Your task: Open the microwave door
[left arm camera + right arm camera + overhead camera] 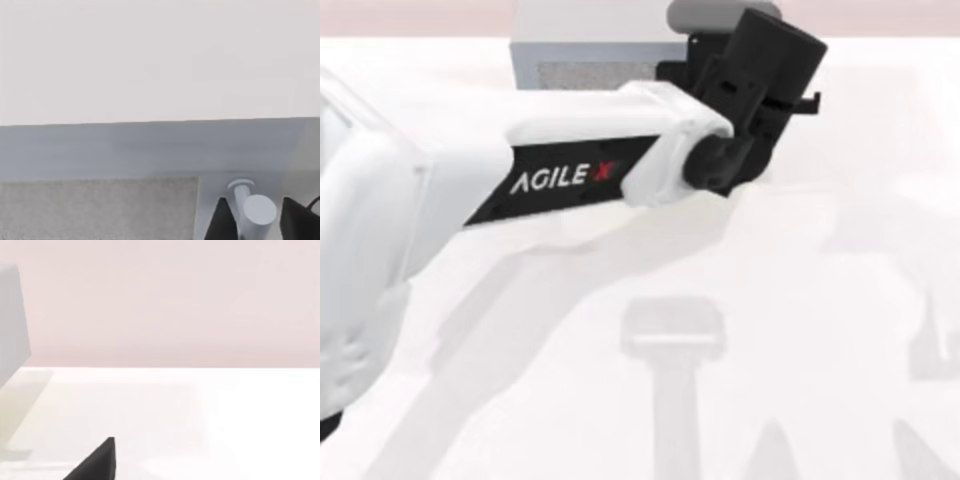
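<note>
The microwave (pixel 585 45) sits at the table's far edge; its door (pixel 97 207) looks rigid and hinged. The left gripper (pixel 255 220) straddles, fingers apart, probably the handle (pixel 252 210). The right arm sits parked.

This is a rendered simulation scene, not a lived-in room: a smooth, pale tabletop (pixel 800 300) with no grain or clutter runs back to a flat, featureless pinkish backdrop (pixel 170 300). The only furnishing is a small light-grey microwave (pixel 580 40) at the far edge, a plain box with a speckled grey door panel. A white arm (pixel 570 165) lettered AGILEX reaches across the surface, and the soft grey shadows lying on the tabletop are equally clean and artificial.
</note>
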